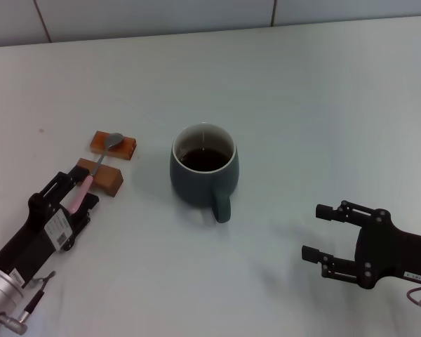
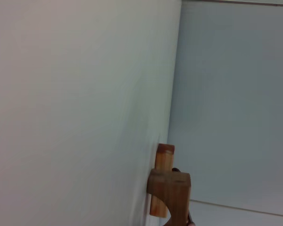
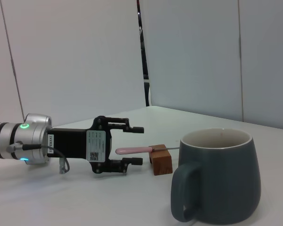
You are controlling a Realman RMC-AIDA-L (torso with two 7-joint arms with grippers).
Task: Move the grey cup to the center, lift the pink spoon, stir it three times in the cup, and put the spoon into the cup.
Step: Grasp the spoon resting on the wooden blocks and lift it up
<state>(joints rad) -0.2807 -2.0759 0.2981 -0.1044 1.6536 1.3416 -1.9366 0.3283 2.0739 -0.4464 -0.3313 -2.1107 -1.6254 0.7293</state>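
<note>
The grey cup [image 1: 203, 172] stands near the table's middle with dark liquid inside and its handle toward me; the right wrist view shows the cup [image 3: 221, 176] close up. The pink spoon [image 1: 91, 177] lies across two wooden blocks, its silver bowl on the far one. My left gripper [image 1: 83, 188] is open, one finger on each side of the spoon's pink handle [image 3: 132, 150], with a gap showing to each finger. Seen from the right wrist, the left gripper [image 3: 136, 145] stands level with the spoon. My right gripper [image 1: 319, 232] is open and holds nothing, to the right of the cup.
The far wooden block [image 1: 114, 144] and the near one [image 1: 104, 175] sit left of the cup and carry the spoon; both blocks [image 2: 169, 188] show in the left wrist view. The white table [image 1: 302, 105] ends at a wall behind.
</note>
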